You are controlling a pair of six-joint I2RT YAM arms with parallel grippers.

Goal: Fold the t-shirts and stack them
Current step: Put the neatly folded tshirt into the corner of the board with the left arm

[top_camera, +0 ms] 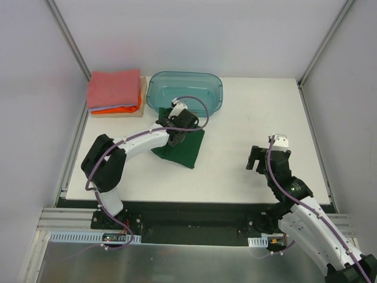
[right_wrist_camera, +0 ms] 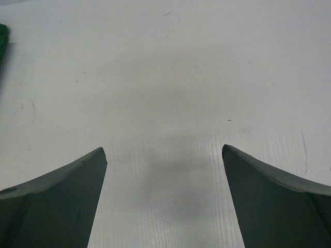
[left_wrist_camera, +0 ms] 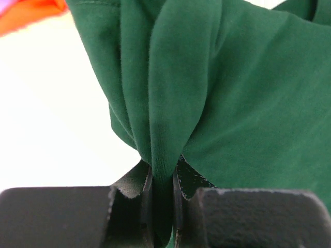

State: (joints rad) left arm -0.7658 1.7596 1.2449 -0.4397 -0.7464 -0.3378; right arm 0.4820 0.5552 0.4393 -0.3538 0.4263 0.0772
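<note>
The dark green t-shirt point(top_camera: 184, 147) is held up by my left gripper in front of the teal bin. My left gripper point(top_camera: 177, 131) is over its far edge and is shut on a pinch of the green cloth point(left_wrist_camera: 165, 119), which bunches up between the jaws in the left wrist view. A stack of folded shirts sits at the far left corner: salmon-pink point(top_camera: 113, 88) on top, lavender and orange point(top_camera: 121, 109) under it; the orange also shows in the left wrist view point(left_wrist_camera: 28, 13). My right gripper point(top_camera: 257, 159) is open and empty over bare table point(right_wrist_camera: 165, 103).
The translucent teal plastic bin point(top_camera: 185, 91) stands at the back centre, just behind my left gripper. The stack rests on a tan board point(top_camera: 141, 97). Grey enclosure walls ring the white table point(top_camera: 247, 106).
</note>
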